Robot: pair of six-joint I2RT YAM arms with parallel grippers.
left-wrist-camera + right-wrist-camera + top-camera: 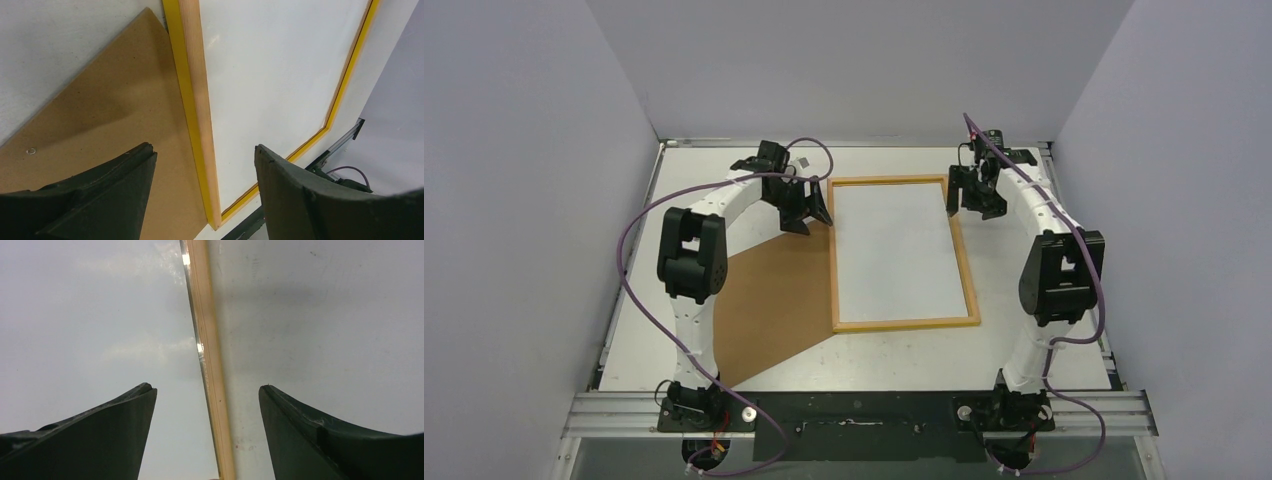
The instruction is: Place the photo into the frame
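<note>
Spread wide, the left gripper point(204, 148) and right gripper point(205, 387) are held over the far corners of the frame point(969, 270), laid wood-side up mid-worktop and filled by a white sheet point(894, 250); a brown board point(774, 290) adjoins its left rail.

Bright, even light, soft shadows — small glare spots on the frame point(210, 365) just ahead of the right gripper point(205, 387).

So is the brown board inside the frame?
No, the brown board lies flat outside the frame, out to its left.
</note>
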